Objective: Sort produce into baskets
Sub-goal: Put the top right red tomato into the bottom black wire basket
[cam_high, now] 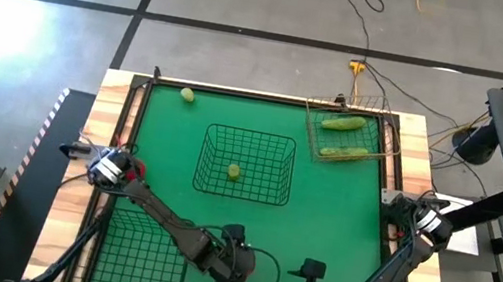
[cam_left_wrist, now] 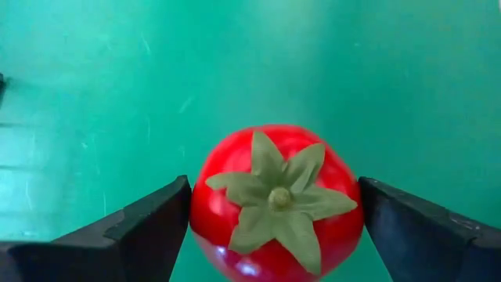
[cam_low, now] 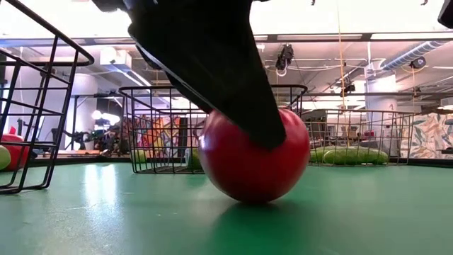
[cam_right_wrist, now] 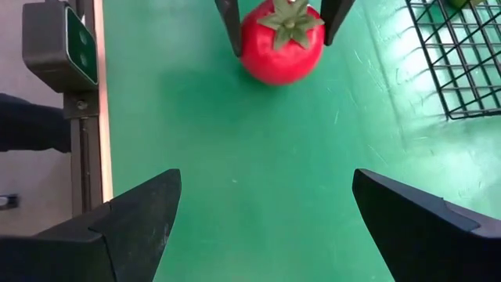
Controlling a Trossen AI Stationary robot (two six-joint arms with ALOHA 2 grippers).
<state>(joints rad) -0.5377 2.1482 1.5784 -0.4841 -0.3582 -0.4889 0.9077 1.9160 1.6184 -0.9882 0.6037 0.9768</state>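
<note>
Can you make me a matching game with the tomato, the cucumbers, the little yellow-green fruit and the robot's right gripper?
Things:
1. red tomato
2. two green cucumbers
3. pale yellow-green fruit in the middle
4. right gripper

Places or states:
A. lying in the tan wire basket at the far right corner
B. open and holding nothing
C. alone inside the dark wire basket at the table's centre
D. on the green mat, between the left gripper fingers

Pairs: 1-D, 2-A, 3-C, 4-B
</note>
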